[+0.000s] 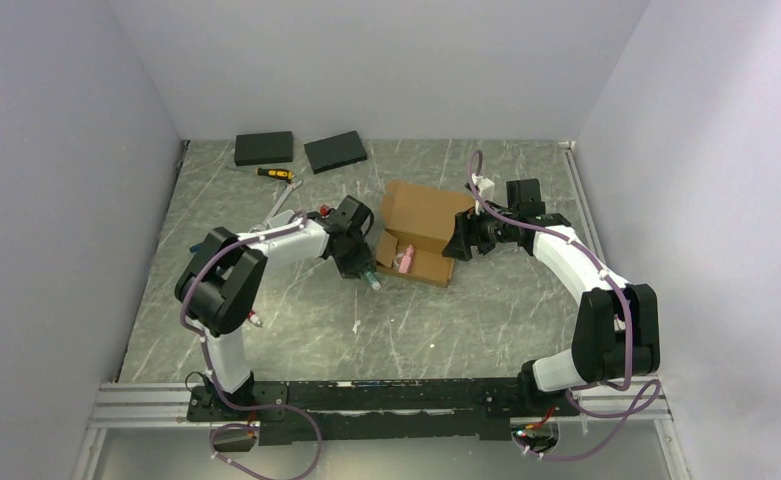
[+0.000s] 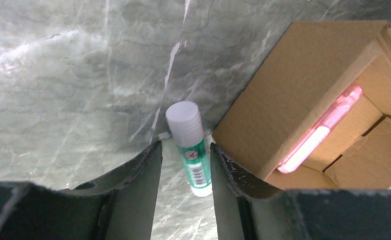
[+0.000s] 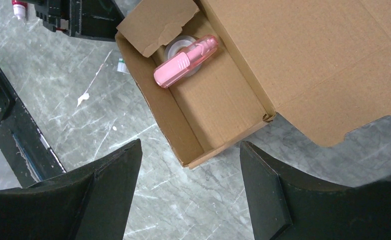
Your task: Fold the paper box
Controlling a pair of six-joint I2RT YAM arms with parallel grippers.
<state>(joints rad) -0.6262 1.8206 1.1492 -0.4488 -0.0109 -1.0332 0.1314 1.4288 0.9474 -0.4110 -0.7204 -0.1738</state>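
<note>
The paper box (image 1: pixel 421 232) is a brown cardboard mailer standing open at mid table, its lid flap laid back toward the far side. Inside lie a pink tool (image 3: pixel 184 62) and a clear tape roll (image 3: pixel 179 46). My left gripper (image 1: pixel 363 272) is at the box's left end, its jaws open around a green-and-white glue stick (image 2: pixel 191 151). The stick lies on the table against the right finger (image 2: pixel 228 170), with a gap to the left one. The box wall (image 2: pixel 303 85) is just right of it. My right gripper (image 3: pixel 190 144) is wide open and empty, above the table at the box's right corner (image 3: pixel 193 162).
Two black slabs (image 1: pixel 264 148) (image 1: pixel 335 151) lie at the far left. A yellow-and-black screwdriver (image 1: pixel 275 174) lies near them. A small red-capped item (image 3: pixel 18 9) sits by the left arm. Walls close in the table on three sides.
</note>
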